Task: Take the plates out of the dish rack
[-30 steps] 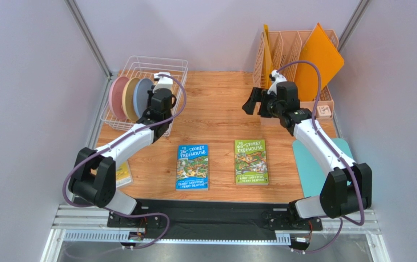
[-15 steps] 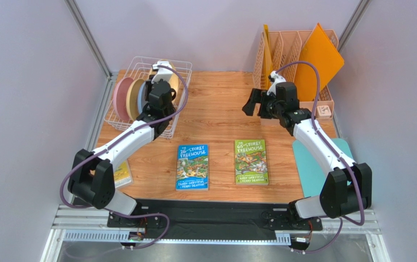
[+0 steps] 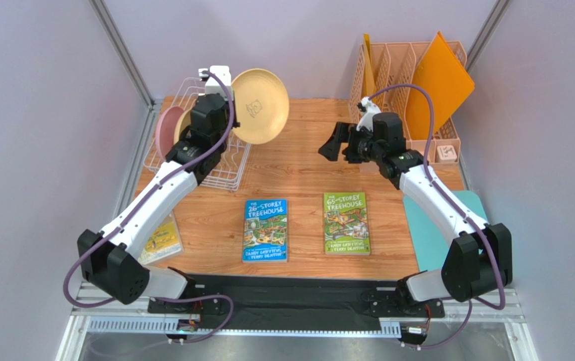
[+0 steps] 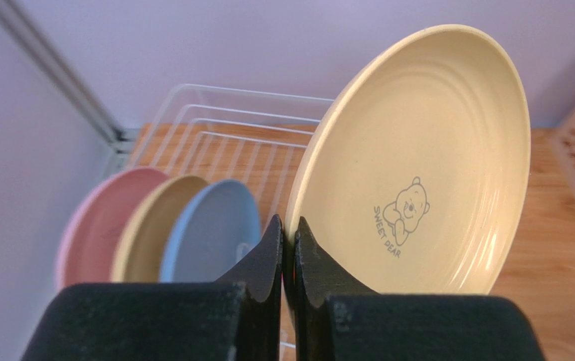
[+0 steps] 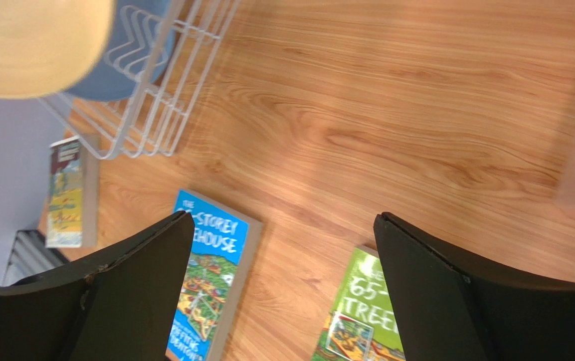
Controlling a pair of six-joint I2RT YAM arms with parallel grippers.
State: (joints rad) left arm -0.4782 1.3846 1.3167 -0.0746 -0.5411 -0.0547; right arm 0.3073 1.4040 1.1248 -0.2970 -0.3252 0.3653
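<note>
Biggest first: one wooden table (image 3: 298, 150), with two arms working over it. At the far right corner stands one peach slotted organizer (image 3: 392, 71), and I count two orange folders (image 3: 439, 83) standing in it. At the far left is the one white wire dish rack (image 3: 230, 171). My left wrist camera shows three plates on edge in it, side by side: the pink plate (image 4: 98, 233) outermost, the tan plate (image 4: 147, 237) in the middle, the light blue plate (image 4: 211, 233) nearest my fingers.

A teal mat (image 3: 427, 226) lies flat along the right edge of the table, partly under the right arm.

Books: three, all flat. The blue book (image 3: 265, 229) and the green book (image 3: 346, 222) lie side by side in the near middle, apart from each other. A yellow book (image 3: 162, 239) sits at the left edge, partly hidden by the left arm.

That makes four plates in all, and the fourth is in the air. The left gripper (image 4: 289, 226) is pinched tight on the rim of the cream plate (image 3: 260, 96). It is held tilted above the rack's right side, clear of the wires, bear print facing the wrist camera.

The right gripper (image 5: 283, 219) hangs over bare wood between rack and organizer, jaws spread wide, gripping nothing.

Smallest: one little white block in the organizer's front right compartment.
</note>
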